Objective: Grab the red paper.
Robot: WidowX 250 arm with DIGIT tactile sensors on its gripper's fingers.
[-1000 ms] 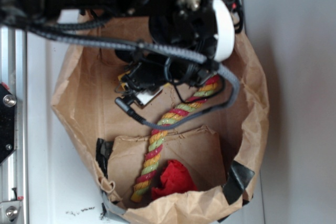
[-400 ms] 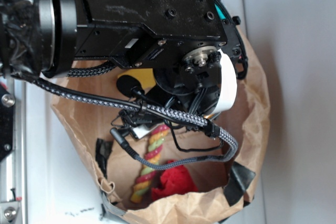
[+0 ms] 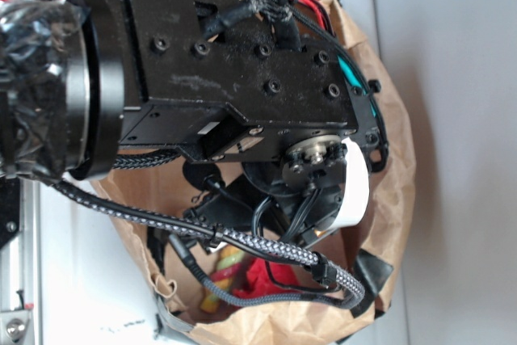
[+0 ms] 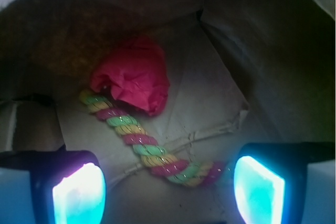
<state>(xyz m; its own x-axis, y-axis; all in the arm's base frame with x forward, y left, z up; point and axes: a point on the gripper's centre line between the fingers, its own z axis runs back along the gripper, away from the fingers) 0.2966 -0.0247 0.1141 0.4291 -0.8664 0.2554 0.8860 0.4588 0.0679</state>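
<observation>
The red paper (image 4: pixel 134 80) is a crumpled red wad lying on the floor of a brown paper bag (image 4: pixel 252 51), up and left of centre in the wrist view. In the exterior view only a bit of the red paper (image 3: pixel 262 276) shows under the arm. My gripper (image 4: pixel 168 190) hangs inside the bag, above the floor, open with nothing between its glowing pads (image 4: pixel 79 195). The paper lies ahead of the fingertips, apart from them. In the exterior view the arm hides the fingers.
A red, green and yellow twisted rope (image 4: pixel 142 148) runs from beside the paper down between my fingers; one rope end (image 3: pixel 222 268) shows in the exterior view. The bag's walls (image 3: pixel 392 159) rise close on all sides. Black cables (image 3: pixel 266 248) cross the opening.
The arm has come toward the near end of the bag, now covering most of the opening. The rope and the red paper lie where they were.
</observation>
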